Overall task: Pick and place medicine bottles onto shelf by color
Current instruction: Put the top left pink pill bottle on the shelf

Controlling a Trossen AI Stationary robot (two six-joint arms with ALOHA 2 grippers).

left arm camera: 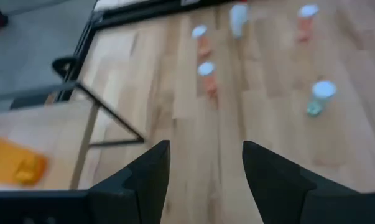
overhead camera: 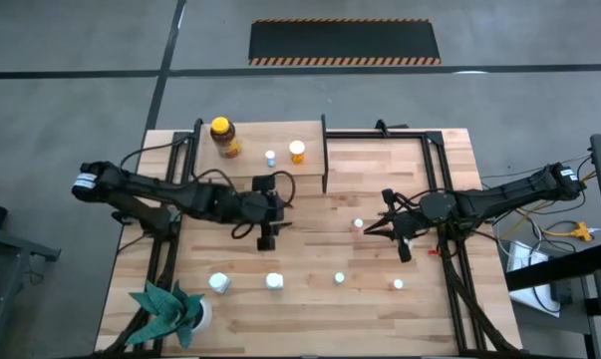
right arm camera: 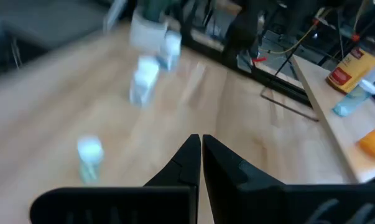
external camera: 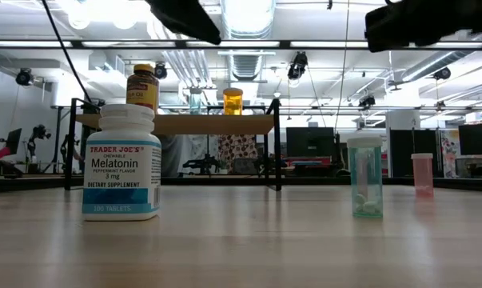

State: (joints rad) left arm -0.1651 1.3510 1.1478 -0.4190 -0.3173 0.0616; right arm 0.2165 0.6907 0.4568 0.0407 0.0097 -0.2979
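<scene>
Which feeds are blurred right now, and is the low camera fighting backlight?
Right wrist view: heavily motion-smeared, the white bottles streak, though the shut right gripper stays crisp. Left wrist view: softer blur on the far bottles; the open left gripper is sharp. Low view: bright ceiling lights glare behind the shelf, yet the melatonin bottle label reads clearly. High view: evenly lit.

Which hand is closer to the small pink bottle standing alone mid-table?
The right. The right hand, shut and empty, hangs well above the table, its tips near the pink bottle only as seen from overhead. The left hand, open and empty, hangs well off toward the left side.
</scene>
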